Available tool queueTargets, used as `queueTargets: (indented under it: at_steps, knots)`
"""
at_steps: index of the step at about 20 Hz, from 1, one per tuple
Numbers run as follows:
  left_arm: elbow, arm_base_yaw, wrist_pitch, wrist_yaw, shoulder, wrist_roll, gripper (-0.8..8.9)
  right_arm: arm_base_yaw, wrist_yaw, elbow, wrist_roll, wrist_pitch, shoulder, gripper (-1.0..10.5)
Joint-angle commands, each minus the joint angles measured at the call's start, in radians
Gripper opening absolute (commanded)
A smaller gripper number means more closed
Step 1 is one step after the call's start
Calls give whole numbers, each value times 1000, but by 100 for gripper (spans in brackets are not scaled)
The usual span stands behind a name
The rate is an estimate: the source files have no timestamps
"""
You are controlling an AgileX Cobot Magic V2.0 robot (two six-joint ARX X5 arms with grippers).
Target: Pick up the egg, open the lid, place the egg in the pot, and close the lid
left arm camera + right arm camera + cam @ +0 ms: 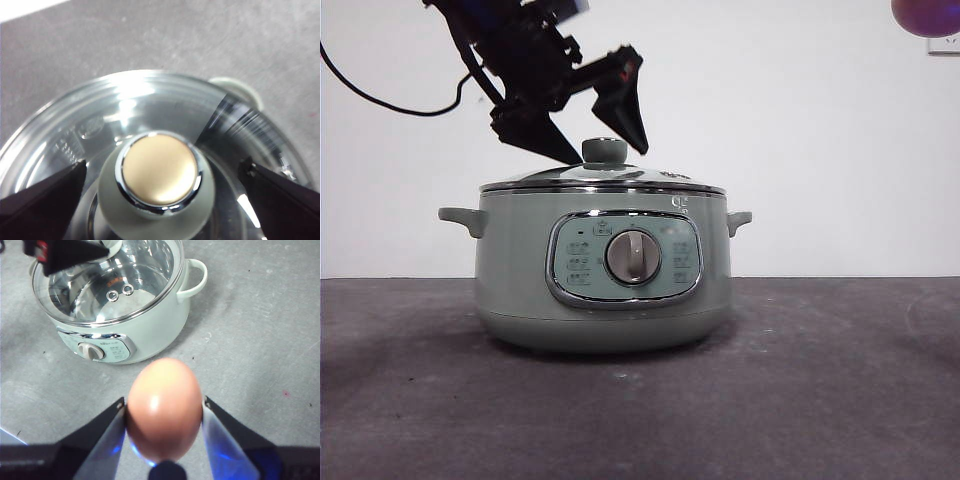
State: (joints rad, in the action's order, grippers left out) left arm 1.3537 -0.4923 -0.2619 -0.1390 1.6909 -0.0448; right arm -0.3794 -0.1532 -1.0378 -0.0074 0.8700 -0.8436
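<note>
- The left gripper [598, 140] hangs in the upper middle of the front view, its jaws spread wide on both sides of the knob [159, 171], not touching it
- The lid [603, 178] sits flat on the pot [605, 270] on the table [820, 380]
- The right gripper [164, 412] squeezes the egg [164, 409] tight, high above the table, in the low middle of its own view

Lid [150, 115] blurred, its rim cut off

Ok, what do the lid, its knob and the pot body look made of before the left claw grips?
The lid looks like clear glass: you see through it, with bright glare, inside a shiny steel-looking rim. Its knob seems pale green plastic with a matte cream cap in a chrome ring. The pot body has a smooth satin green finish, plastic or painted metal; I can't tell which.
</note>
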Motion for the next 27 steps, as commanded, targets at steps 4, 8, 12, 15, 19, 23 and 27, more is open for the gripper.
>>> queueTargets:
  at_steps: [4,8,12,15,19,23,27]
  knots:
    - [-1,-6,6,15,11,-7,333,-1,3,0,-1,-10,2,-16]
    - [0,-6,6,-3,7,-2,91,-1,4,0,-1,-9,2,-16]
    - [3,-6,5,-3,-4,19,-8,-1,4,0,-1,-8,1,-16]
    - [3,-6,4,-3,-25,19,-8,-1,3,0,-1,-8,1,-16]
    - [4,-6,5,-3,-70,19,-8,-1,3,0,-1,-8,-1,-16]
    - [9,-6,-2,1,-127,19,-8,-1,2,0,-1,-13,-5,-16]
    - [9,-5,-55,8,-236,18,-8,-2,-5,0,-1,-51,-40,-16]
